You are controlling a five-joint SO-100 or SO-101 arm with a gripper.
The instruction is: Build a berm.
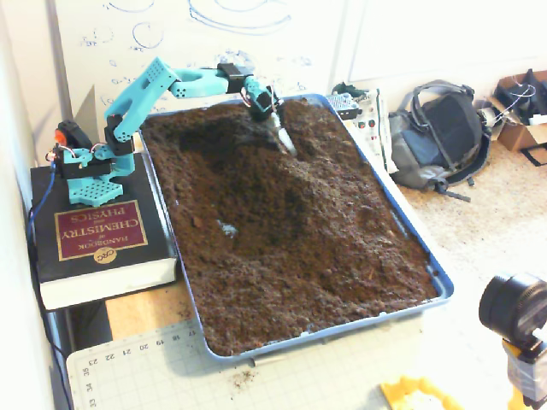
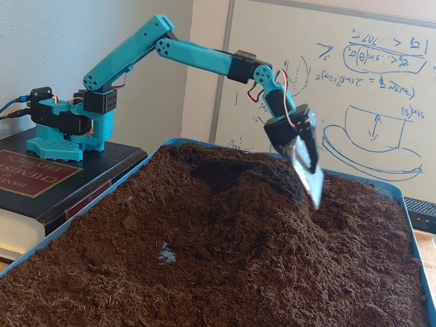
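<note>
One hand (image 2: 310,178), grip state unclear, hangs just above the berm (image 2: 266,204).

tray (image 2: 381,185) cut off below | jaws' state unclear | book (image 2: 41,178) cropped left

My pincer (image 2: 310,178) hangs point-down just above the soil, its pale blade tip near the far side of the berm (image 2: 238,197). I cannot tell how my jaws stand. The berm runs as a rounded dark ridge through the blue tray (image 2: 422,272). My base (image 2: 65,129) sits on a thick book (image 2: 41,184), and a whiteboard (image 2: 368,75) stands behind.
</note>
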